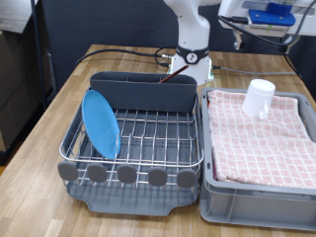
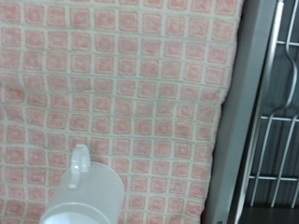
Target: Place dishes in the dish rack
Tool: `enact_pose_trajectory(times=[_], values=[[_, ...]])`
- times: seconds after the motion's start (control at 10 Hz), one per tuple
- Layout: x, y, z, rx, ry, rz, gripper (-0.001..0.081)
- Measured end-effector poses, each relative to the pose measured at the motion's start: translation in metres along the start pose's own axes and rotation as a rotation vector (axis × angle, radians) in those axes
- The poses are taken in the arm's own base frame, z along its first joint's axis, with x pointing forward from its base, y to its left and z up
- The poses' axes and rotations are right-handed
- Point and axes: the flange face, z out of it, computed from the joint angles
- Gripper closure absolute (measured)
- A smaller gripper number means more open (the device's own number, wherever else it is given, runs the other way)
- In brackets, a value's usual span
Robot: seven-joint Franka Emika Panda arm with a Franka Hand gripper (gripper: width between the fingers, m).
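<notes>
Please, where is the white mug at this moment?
The white mug stands on the checkered cloth in the grey bin, at the exterior view's right, beside the dish rack, which holds the blue plate.

Dish rack (image 1: 138, 148): lower left of the exterior view, on the counter (image 1: 59, 104). Plate (image 1: 100, 123): upright in the rack's left part. Bin (image 1: 259, 193): just right of the rack. Cloth (image 1: 259, 138): in the bin. Mug (image 1: 260, 97): on the cloth, upper right.

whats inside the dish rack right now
A brown stick poking up from the cutlery holder, and the light-blue plate, standing on edge at the dish rack's exterior-view left. The cutlery holder's inside is hidden. The white mug sits outside, on the checkered cloth.
</notes>
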Motion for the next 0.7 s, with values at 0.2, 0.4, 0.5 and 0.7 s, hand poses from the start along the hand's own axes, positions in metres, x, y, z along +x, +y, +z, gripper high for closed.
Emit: enact_pose_trajectory(times=[0.2,0.4,0.5,0.7], values=[[-0.012,-0.019,0.005,-0.006,-0.009,-0.005,0.0003],[-0.021,-0.030,0.020,-0.041,-0.070,-0.014,0.0003],[-0.024,-0.035,0.030,-0.063,-0.086,-0.027,0.0003],[-0.030,-0.042,0.054,-0.114,-0.112,-0.050,0.0003]])
